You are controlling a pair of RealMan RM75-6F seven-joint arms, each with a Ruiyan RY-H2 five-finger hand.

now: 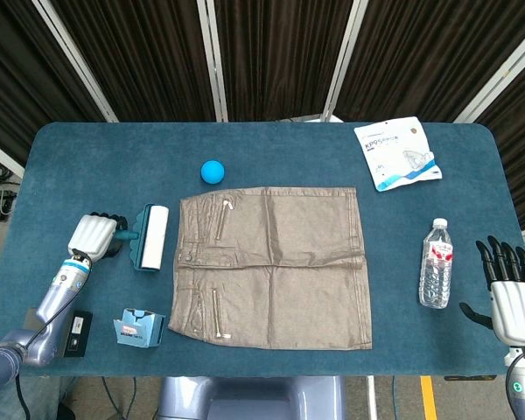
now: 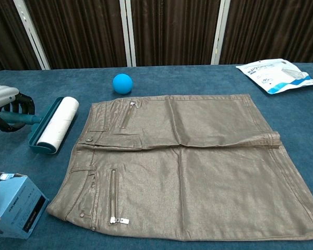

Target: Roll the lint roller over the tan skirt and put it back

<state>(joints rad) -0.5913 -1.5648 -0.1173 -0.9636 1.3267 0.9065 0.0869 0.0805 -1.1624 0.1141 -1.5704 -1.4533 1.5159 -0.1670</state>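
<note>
The tan skirt lies flat in the middle of the blue table, also filling the chest view. Just left of its waistband is the lint roller, a white roll in a teal holder. My left hand has its dark fingers curled around the roller's teal handle at the left edge of the chest view. My right hand rests at the table's right front edge with fingers spread and nothing in it. The chest view does not show it.
A blue ball sits behind the skirt. A mask packet lies at the back right, and a water bottle lies near my right hand. A small blue box and a black device sit at the front left.
</note>
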